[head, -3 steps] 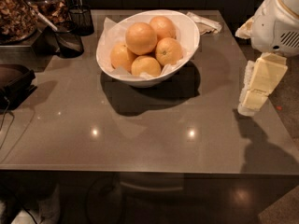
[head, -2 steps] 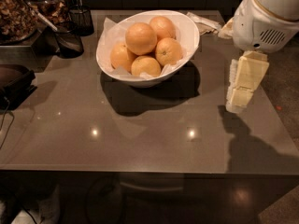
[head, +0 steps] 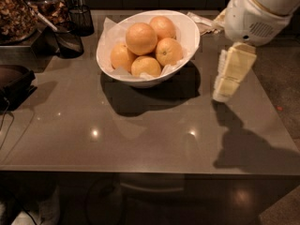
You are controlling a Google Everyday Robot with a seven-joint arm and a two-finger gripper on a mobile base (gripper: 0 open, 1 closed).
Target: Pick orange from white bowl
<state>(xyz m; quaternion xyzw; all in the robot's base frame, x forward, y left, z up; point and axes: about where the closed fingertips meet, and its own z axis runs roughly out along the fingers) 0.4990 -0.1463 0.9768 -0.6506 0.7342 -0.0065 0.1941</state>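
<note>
On the surface (head: 140, 139), toward its far edge, sits the bowl (head: 193, 34), with the orange (head: 141, 38) on top of the other fruit inside. Right of the bowl and apart from it, the tool (head: 224, 94) hangs pointing down; whether it is released or clenched cannot be told.

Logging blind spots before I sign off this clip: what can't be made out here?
- Camera view: the arm above the gripper, which hangs right of the white bowl, is cut off by the top edge.
- Undersides of the orange and the other oranges are hidden by the bowl's wall and the paper.
- The containers at top left are cut by the edges, contents dim.
</note>
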